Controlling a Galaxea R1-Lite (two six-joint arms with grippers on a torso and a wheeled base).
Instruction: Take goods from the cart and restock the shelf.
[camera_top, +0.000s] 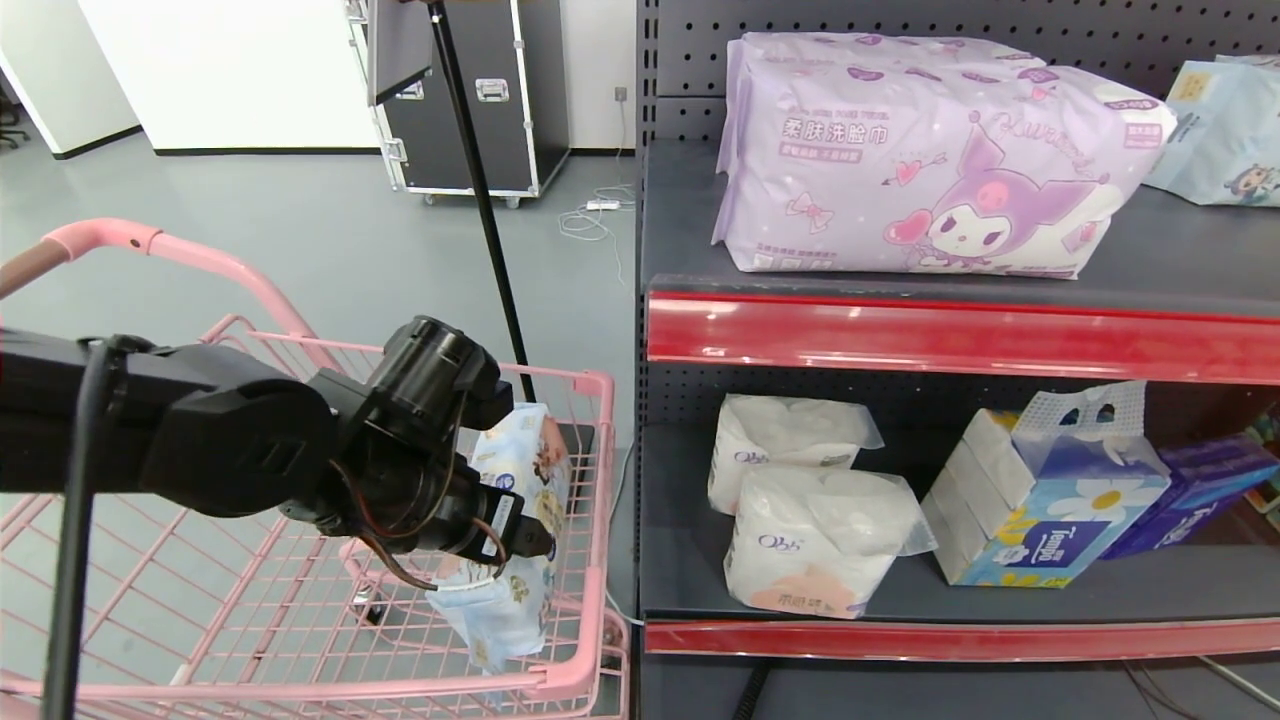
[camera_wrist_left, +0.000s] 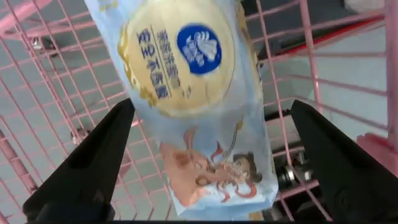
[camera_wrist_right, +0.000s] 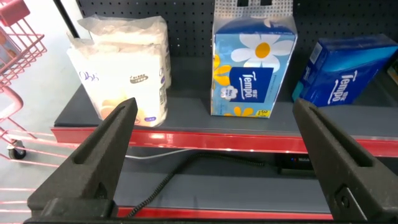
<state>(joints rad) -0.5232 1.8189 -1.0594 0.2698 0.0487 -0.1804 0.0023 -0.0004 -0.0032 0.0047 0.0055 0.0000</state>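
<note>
My left gripper (camera_wrist_left: 212, 106) is spread wide around the blue pack (camera_wrist_left: 186, 68) in the cart (camera_top: 600, 470), lower left. Nothing grasped yet. Right gripper (camera_wrist_right: 212, 104) is also released, facing the lower shelf (camera_wrist_right: 186, 107).

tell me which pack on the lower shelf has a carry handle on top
The light blue pack with the white flower, standing between the white packs and the dark blue pack; those have no handle.

Pale-blue tissue pack (camera_wrist_left: 193, 81) between spread jaws, perhaps untouched, pink cart (camera_wrist_left: 376, 149) mesh behind
</note>
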